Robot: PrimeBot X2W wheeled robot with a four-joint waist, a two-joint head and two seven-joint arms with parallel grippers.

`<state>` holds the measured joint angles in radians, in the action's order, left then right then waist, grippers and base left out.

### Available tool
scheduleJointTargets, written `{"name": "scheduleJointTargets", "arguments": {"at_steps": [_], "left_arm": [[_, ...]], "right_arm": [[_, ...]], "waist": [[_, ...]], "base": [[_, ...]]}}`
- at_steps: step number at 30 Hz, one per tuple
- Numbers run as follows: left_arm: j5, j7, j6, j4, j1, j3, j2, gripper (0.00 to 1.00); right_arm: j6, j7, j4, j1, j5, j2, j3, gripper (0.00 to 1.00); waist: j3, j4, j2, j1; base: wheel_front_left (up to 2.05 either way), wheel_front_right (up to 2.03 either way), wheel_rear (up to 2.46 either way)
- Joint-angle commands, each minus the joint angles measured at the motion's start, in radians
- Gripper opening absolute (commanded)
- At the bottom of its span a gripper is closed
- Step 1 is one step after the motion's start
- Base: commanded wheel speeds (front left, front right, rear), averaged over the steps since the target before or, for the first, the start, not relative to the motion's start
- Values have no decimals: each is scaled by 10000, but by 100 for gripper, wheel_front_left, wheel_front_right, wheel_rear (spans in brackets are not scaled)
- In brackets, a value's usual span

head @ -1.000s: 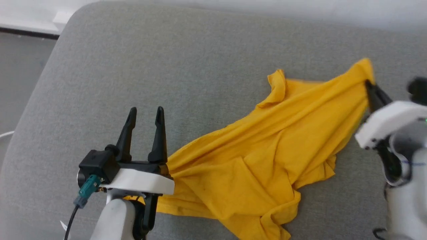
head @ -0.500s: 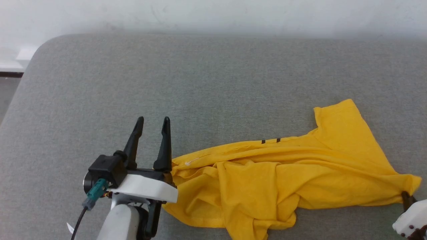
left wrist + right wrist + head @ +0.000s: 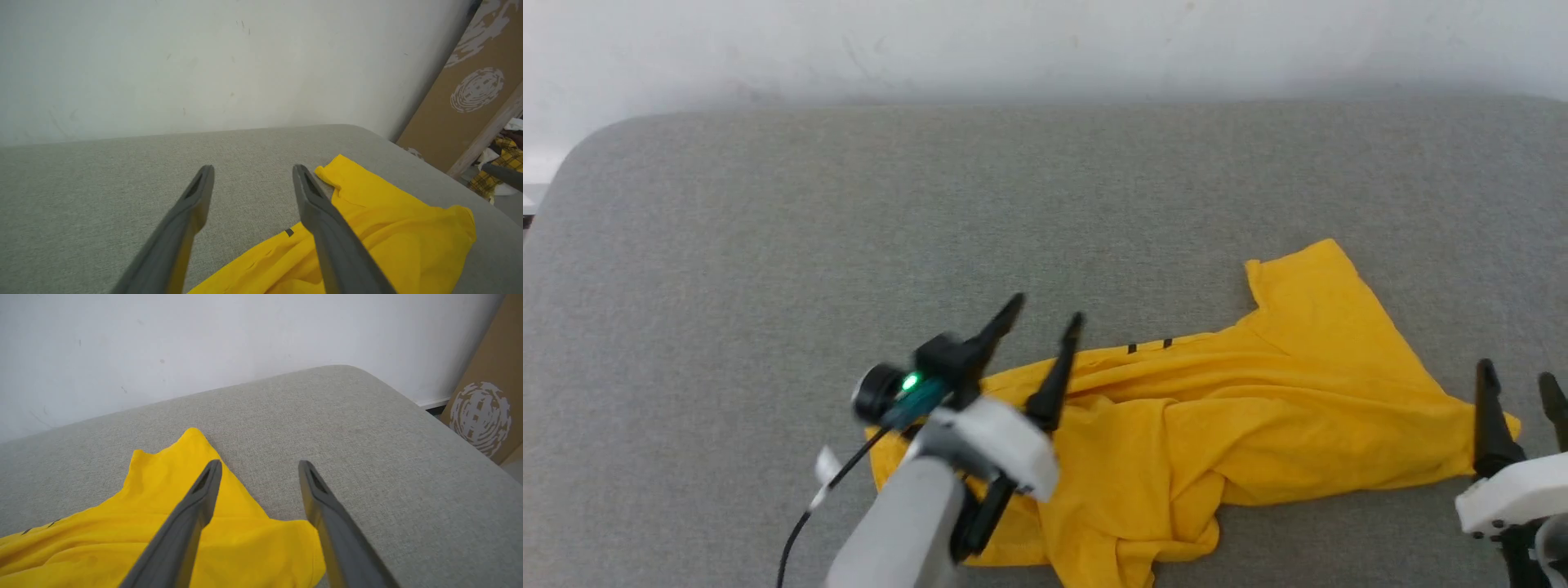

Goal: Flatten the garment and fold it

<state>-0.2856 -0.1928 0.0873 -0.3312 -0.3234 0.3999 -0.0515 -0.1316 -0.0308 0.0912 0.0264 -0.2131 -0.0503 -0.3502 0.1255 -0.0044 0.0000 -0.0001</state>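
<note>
**Shirt (image 3: 1258,408) crumpled on cushion; both grippers spread and holding nothing**

Left gripper (image 3: 1047,309): the pale forearm rises from the bottom edge of the head view, left of centre. Its two dark fingers stand apart with nothing held between them. It hangs over the left end of the shirt. The arm is blurred, and the fingers are clear of the fabric. In the left wrist view its right-hand finger crosses yellow cloth and its left-hand finger crosses grey cushion.

Right gripper (image 3: 1517,371): it sits at the lower right corner of the head view. Its fingers are spread and grip nothing, and the tips stand just beside the right-hand corner of the shirt. In the right wrist view one finger overlaps the cloth, while the other lies over grey upholstery.

Shirt: yellow, lying on the cushion (image 3: 849,229) right of centre and towards the near side. The body is bunched, with long creases running left to right, and a loose fold is turned under at the near edge. One sleeve lies flat, pointing to the far side. Two small black marks (image 3: 1149,346) show on the far edge of the body.

Cushion: grey woven fabric with rounded far corners.

Beyond it stands a white wall (image 3: 1013,49) with faint scuffs. A brown board (image 3: 470,102) bearing a pale printed emblem leans to the right, and a plaid cloth (image 3: 496,171) lies past it.
</note>
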Motion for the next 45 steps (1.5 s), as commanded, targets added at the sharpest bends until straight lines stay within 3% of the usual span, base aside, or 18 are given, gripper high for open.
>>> {"name": "scheduleJointTargets", "arguments": {"at_steps": [1,14,17,25,26,27,28,29,31,34,38,45], "left_arm": [[109,263,79,-285,-567,266,12,100],[-1485,4009,325,-3658,-4805,3997,12,100],[-1454,4560,200,-4302,-5330,4482,12,100],[-2009,6894,374,-5443,-5812,5868,12,100],[-2192,7247,395,-5498,-5771,6005,12,85],[-2430,7579,411,-5482,-5714,6126,12,34],[-2665,7803,420,-5363,-5672,6269,12,0],[-2882,7880,424,-5165,-5658,6431,12,0],[-3169,7478,428,-4822,-5786,6522,-7,0],[-3341,5958,398,-4607,-6026,6055,-161,0],[-3710,3861,-172,-4549,-5998,4968,-444,0],[-4434,2019,-882,-4470,-5326,3559,-1374,0]], "right_arm": [[9,95,-104,-123,-107,1,123,100],[9,312,-714,169,-662,1,1445,100],[9,382,-645,247,-762,1,1606,100],[9,590,-318,436,-905,1,1800,100],[9,600,-286,455,-930,1,1834,100],[9,609,-259,465,-949,1,1851,100],[9,616,-240,467,-947,1,1848,100],[9,620,-226,472,-939,1,1830,100],[9,616,-213,476,-923,1,1782,100],[9,578,-272,461,-871,1,1748,100],[9,481,-403,371,-824,1,1709,100],[9,286,-526,163,-740,1,1645,100]], "waist": [[137,-158,0,1],[1312,-1245,0,1],[1516,-1421,0,1],[1732,-1556,0,1],[1727,-1542,0,1],[1716,-1510,0,1],[1701,-1455,0,1],[1682,-1390,0,1],[1626,-1211,0,1],[1418,-898,0,1],[1038,-462,0,1],[513,213,0,1]], "base": [[0,0,0],[0,0,0],[0,0,0],[0,0,0],[0,0,0],[0,0,0],[0,0,0],[0,0,0],[0,0,0],[0,0,0],[0,0,0],[0,0,0]]}}
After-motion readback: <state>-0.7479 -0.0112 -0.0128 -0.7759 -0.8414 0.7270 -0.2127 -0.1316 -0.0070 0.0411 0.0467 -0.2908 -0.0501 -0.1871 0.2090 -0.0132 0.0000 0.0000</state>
